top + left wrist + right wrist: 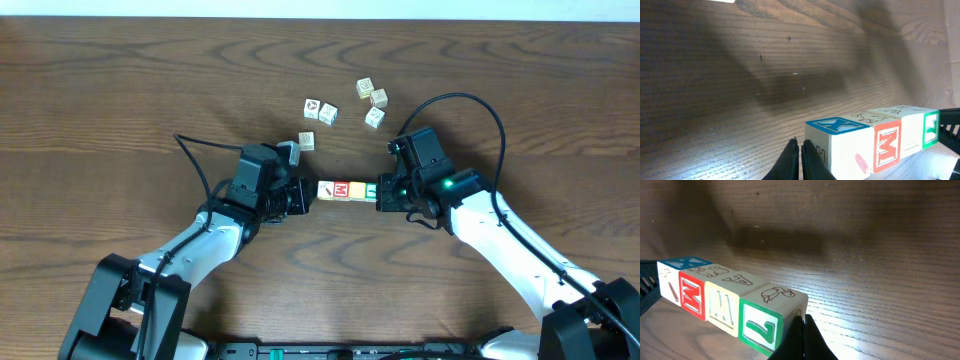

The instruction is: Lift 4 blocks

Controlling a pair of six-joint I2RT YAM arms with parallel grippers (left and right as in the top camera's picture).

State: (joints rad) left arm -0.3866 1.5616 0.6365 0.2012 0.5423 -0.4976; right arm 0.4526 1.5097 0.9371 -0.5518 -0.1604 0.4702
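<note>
The row of four blocks (347,190) sits end to end near the middle of the tabletop (120,80), pinched between the two arms. The left hand (308,196) has its fingers (790,162) pressed together and pushes its tips against the left end of the row. The right hand (383,193) also has its fingers together and bears on the right end. From left to right the row runs: a pale block (668,285) with a red mark and a blue top, a red block (691,294) with a white M, a yellow block (722,305), then a green block (760,327). In both wrist views the row's shadow falls on the wood well apart from it, so the row looks raised off the tabletop. Farther back lie loose pale cubes (328,114), one of them (306,141) just beyond the left hand
</note>
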